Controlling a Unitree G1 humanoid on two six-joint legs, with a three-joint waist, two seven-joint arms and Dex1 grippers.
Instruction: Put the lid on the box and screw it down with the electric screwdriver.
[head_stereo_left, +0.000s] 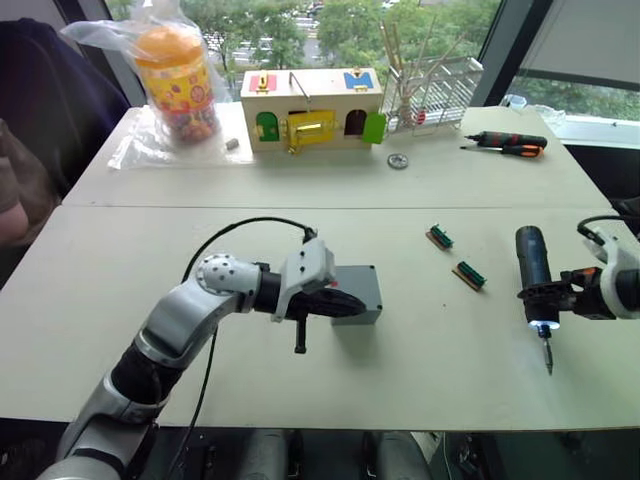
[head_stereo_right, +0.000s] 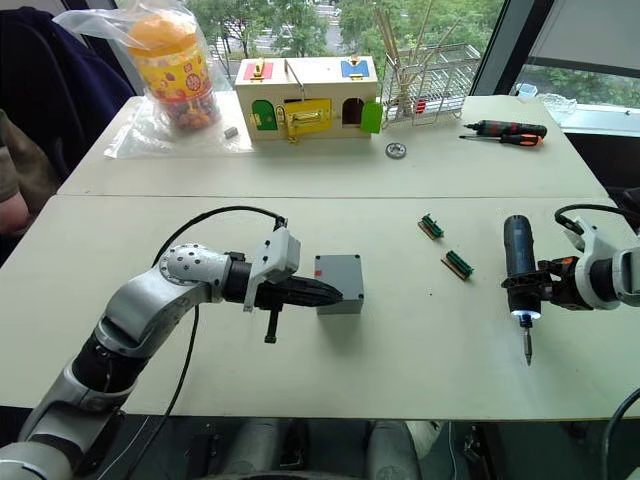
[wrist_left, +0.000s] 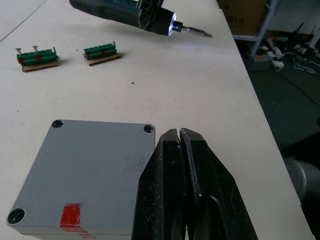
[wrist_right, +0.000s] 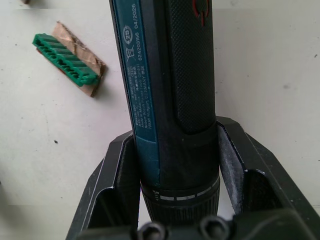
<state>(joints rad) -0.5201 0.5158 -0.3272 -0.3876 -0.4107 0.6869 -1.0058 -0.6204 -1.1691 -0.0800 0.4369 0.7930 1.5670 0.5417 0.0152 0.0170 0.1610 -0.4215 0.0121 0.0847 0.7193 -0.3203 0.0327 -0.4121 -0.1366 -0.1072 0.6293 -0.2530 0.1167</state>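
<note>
The grey box (head_stereo_right: 340, 284) stands mid-table with a red mark (wrist_left: 71, 216) on its left side. Its top plate, with screw holes at the corners, looks like the lid (wrist_left: 92, 167) seated on it. My left gripper (head_stereo_right: 333, 294) is shut and empty, and its fingertips (wrist_left: 172, 150) hover by the box's near edge. To the right, my right gripper (head_stereo_right: 520, 287) is shut on the electric screwdriver (head_stereo_right: 518, 255). The dark tool is held level above the table, its light (head_stereo_right: 522, 318) is on, and its bit (head_stereo_right: 527, 348) points toward the front edge.
Two green connector strips (head_stereo_right: 432, 226) (head_stereo_right: 459, 264) lie between the box and the screwdriver. At the back are a wooden box with coloured doors (head_stereo_right: 305, 95), a bagged orange jar (head_stereo_right: 175, 75), a wire rack (head_stereo_right: 425, 85), a metal ring (head_stereo_right: 395, 150) and a hand screwdriver (head_stereo_right: 505, 130). A person (head_stereo_right: 20, 150) sits at the left.
</note>
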